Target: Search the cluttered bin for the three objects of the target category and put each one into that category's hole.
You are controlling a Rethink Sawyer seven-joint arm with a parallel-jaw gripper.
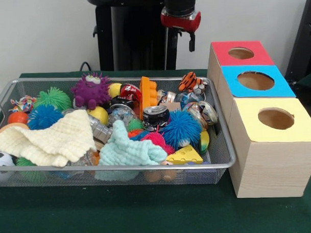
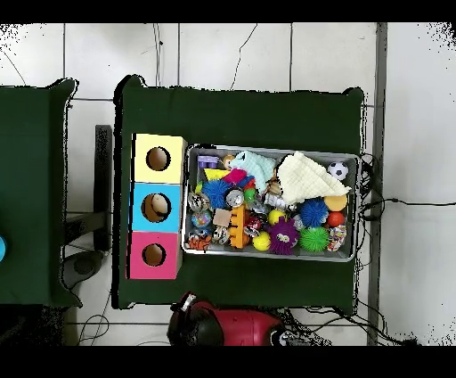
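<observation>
Overhead view hides the pincer; front view leaves its opening unclear above bin.

The green-covered counter fills the lower frame. On it rest the wire-mesh bin at centre-left and, touching one another at right, three wooden boxes.

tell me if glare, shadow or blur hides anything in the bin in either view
Front view: even light, only soft shadow under the wire bin; the crushed can shows small highlights but stays readable. Overhead view: no glare; the bin contents look small and soft, so small items blend together.
</observation>
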